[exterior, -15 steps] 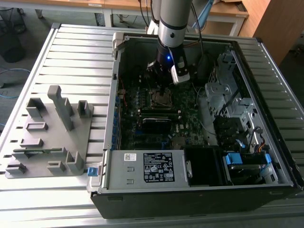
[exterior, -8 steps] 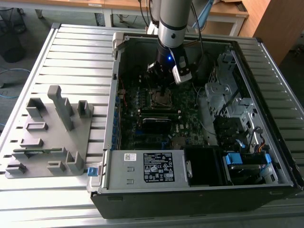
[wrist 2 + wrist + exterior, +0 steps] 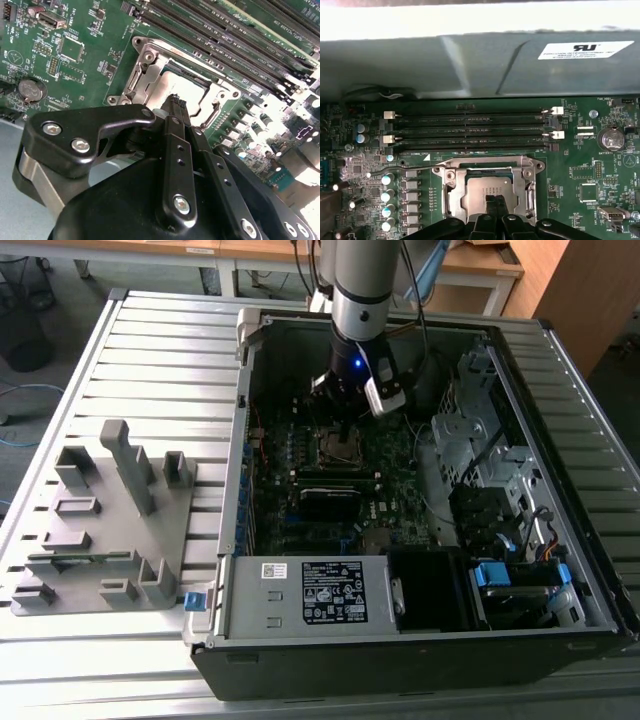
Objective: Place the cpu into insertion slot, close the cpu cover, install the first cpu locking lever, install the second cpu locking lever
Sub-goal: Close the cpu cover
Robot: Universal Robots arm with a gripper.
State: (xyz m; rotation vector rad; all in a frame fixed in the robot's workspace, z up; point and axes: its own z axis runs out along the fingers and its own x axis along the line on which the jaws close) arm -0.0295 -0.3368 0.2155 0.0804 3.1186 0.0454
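Gripper (image 3: 493, 204) over cpu (image 3: 480, 187), tips together. Cpu cover (image 3: 451, 194) lies flat around cpu. Long black memory slots (image 3: 470, 132) run between cover and grey case wall (image 3: 470, 60). Coin battery (image 3: 611, 139) well apart.

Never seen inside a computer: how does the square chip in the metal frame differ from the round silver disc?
The cpu is square; the coin battery is round. The cpu lies inside the cpu cover, right by the gripper; the coin battery sits apart. Both are metal-topped, on the green board.
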